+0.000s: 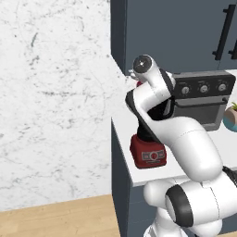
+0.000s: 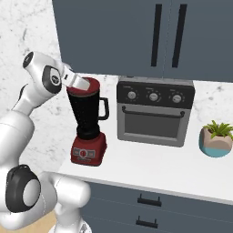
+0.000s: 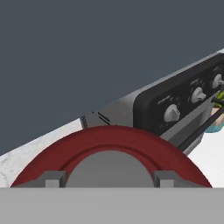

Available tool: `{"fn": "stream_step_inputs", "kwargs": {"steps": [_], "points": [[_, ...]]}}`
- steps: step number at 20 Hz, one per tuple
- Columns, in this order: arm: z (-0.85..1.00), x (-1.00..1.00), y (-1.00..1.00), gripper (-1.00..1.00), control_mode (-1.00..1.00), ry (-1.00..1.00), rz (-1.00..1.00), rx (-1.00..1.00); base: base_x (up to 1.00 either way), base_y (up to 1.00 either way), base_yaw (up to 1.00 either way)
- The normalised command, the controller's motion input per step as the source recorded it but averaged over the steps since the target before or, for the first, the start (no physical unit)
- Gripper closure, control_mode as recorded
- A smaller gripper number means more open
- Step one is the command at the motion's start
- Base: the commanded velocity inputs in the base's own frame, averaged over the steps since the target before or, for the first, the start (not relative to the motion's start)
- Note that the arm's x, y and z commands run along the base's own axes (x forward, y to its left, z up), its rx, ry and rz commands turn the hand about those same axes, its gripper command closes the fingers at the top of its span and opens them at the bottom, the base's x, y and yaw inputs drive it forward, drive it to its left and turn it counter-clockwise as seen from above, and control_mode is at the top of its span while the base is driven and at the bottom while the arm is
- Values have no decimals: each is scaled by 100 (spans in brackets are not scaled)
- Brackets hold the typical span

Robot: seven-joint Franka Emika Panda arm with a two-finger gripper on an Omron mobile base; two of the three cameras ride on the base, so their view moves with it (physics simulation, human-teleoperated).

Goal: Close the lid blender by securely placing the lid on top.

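The blender [image 2: 88,119] stands near the counter's left end, a dark jar with a side handle on a boxy red base [image 1: 148,155]. The red lid [image 2: 89,86] sits at the jar's mouth, roughly level on the rim. My gripper [image 2: 83,84] reaches in from the left and is at the lid. In the hand view the lid [image 3: 113,139] is a red arc, and its grey centre knob lies between my gripper [image 3: 111,178] fingertips [image 3: 54,177], which press against both sides of it. The arm hides most of the jar in the left base view.
A black-and-silver toaster oven [image 2: 154,113] stands just right of the blender, with a potted plant [image 2: 215,138] beyond it. Dark cabinets [image 2: 136,36] hang close above the jar. The white counter [image 2: 159,169] ends just left of the blender base.
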Motion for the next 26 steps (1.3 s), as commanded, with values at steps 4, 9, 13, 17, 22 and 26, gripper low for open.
{"fn": "stream_step_inputs", "kwargs": {"steps": [4, 9, 13, 17, 22, 26], "points": [[-2, 0, 0, 100, -100, 11, 0, -7, 0, 0, 0], [-35, -18, 1, 100, -100, 8, 0, -16, 0, 0, 0], [-5, -2, 0, 100, -100, 0, 0, -2, 0, 0, 0], [-29, -8, -10, 100, -100, 0, 0, 0, 0, 0, 0], [-28, 6, -4, 100, -100, -5, 0, 2, 0, 0, 0], [-13, 25, 0, 100, -100, -8, 0, 0, 0, 0, 0]]}}
